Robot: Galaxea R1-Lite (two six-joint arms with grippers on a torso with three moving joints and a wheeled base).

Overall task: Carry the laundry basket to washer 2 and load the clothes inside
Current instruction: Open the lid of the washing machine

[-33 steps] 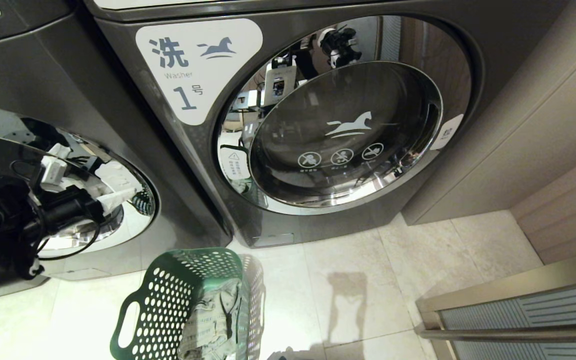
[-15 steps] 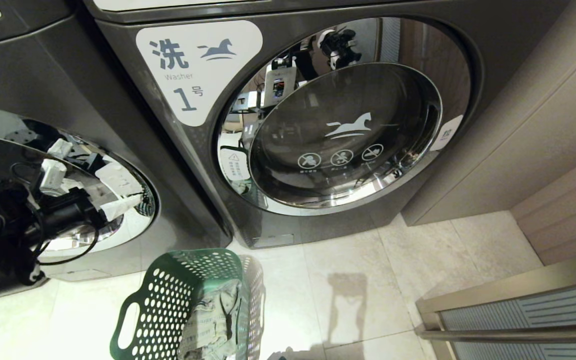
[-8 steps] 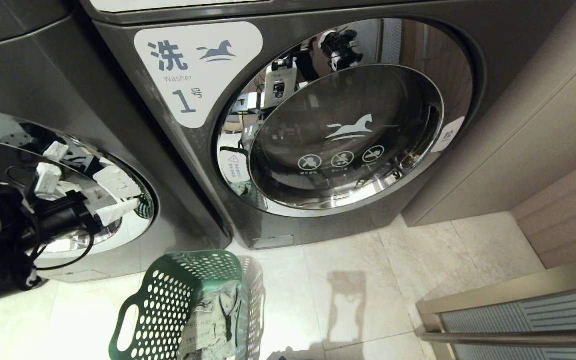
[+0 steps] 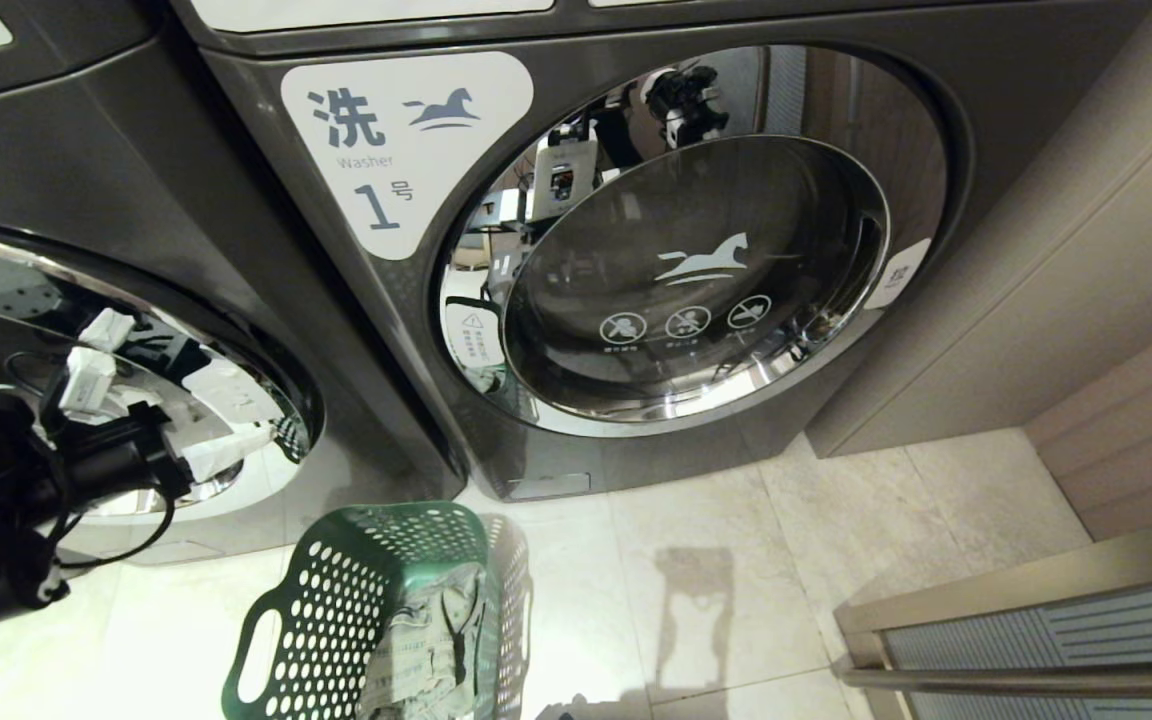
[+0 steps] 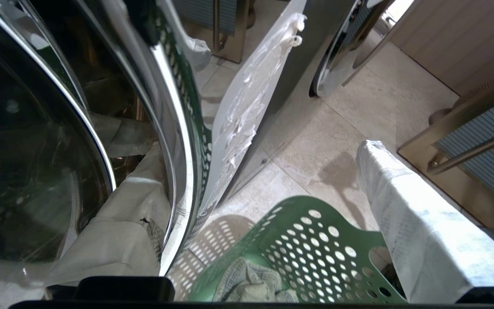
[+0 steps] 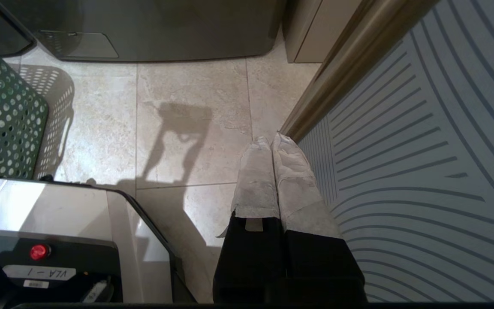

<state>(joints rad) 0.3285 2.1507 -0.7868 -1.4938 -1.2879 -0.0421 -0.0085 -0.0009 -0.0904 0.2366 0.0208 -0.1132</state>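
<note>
The left gripper, its white-wrapped fingers spread wide and empty, hung beside the chrome-rimmed glass door of dark grey washer 2. The dark green perforated plastic laundry basket, holding the grey-green clothes, stood on the floor at its four o'clock. The right gripper, fingers pressed together, was parked farther off.

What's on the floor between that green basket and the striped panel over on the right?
Nothing but bare pale floor tile with a shadow on it, in the head view, between the laundry basket and the striped panel.
</note>
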